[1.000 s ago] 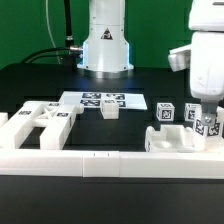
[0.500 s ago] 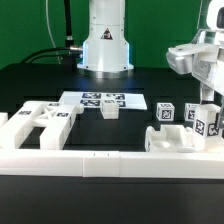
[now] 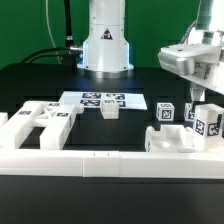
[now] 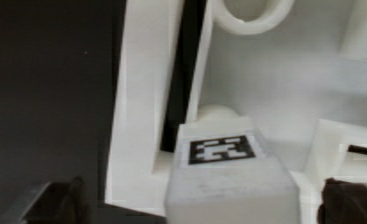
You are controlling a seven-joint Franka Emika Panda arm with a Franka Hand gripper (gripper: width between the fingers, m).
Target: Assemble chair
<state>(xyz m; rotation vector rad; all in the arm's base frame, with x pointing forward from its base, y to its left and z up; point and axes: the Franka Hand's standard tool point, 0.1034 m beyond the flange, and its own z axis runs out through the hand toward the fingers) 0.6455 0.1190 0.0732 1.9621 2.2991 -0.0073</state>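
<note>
Jaws wide apart, nothing held. Gripper (image 3: 200, 102) hovers over tagged chair block (image 4: 221, 152): rigid, light, probably slick plastic. I'd pinch its flat side faces squarely.

The white plastic chair pieces (image 3: 47, 116) look matt and smooth, with flat black-and-white printed tags (image 4: 224, 150). The black tabletop (image 3: 30, 85) is dull, while the white robot arm shell (image 3: 105, 45) at the far side has a slight gloss.

Green backdrop (image 3: 25, 25) behind a black table (image 3: 30, 85); low white border wall (image 3: 70, 163).
</note>
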